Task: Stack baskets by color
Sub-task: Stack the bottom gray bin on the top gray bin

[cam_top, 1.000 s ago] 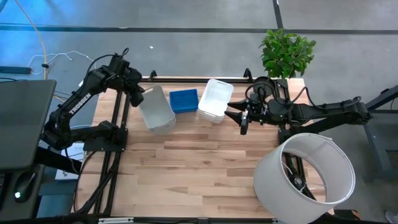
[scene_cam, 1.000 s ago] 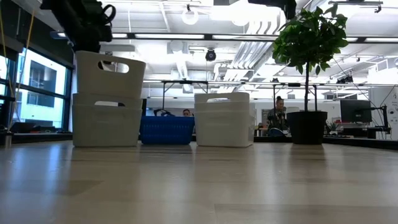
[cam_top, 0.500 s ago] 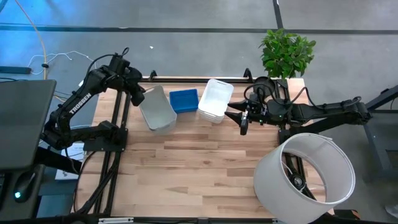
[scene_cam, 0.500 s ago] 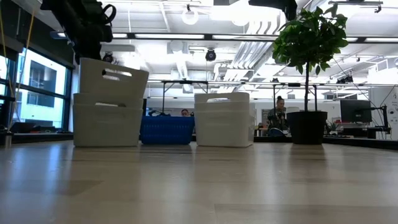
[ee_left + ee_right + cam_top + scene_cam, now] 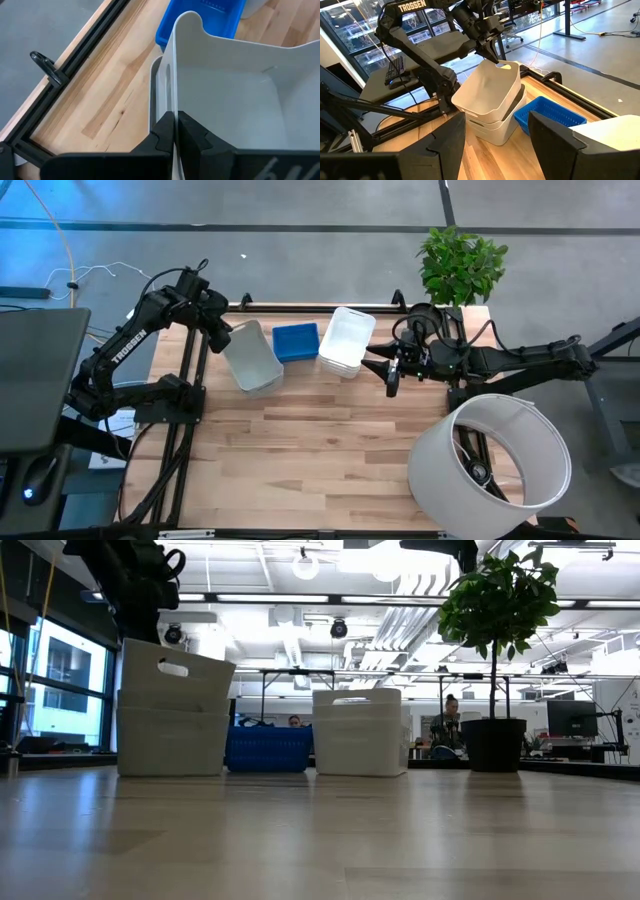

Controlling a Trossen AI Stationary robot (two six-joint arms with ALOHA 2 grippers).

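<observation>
baskets (image 5: 252,357): grey stack on wooden table (image 5: 330,440), open office behind
left gripper (image 5: 174,131): clamped on top grey basket's rim
right gripper (image 5: 392,368): fingers spread, holding nothing
writing: "trossen" on arm

"TROSSEN" on left arm (image 5: 415,6)

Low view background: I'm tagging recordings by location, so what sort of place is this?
Probably an open lab or workshop: exposed ceiling ducts, workbenches with a monitor, a person seated.

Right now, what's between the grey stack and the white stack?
A blue basket, sitting between the grey stack and the white stack. The high and low views both show it.
</observation>
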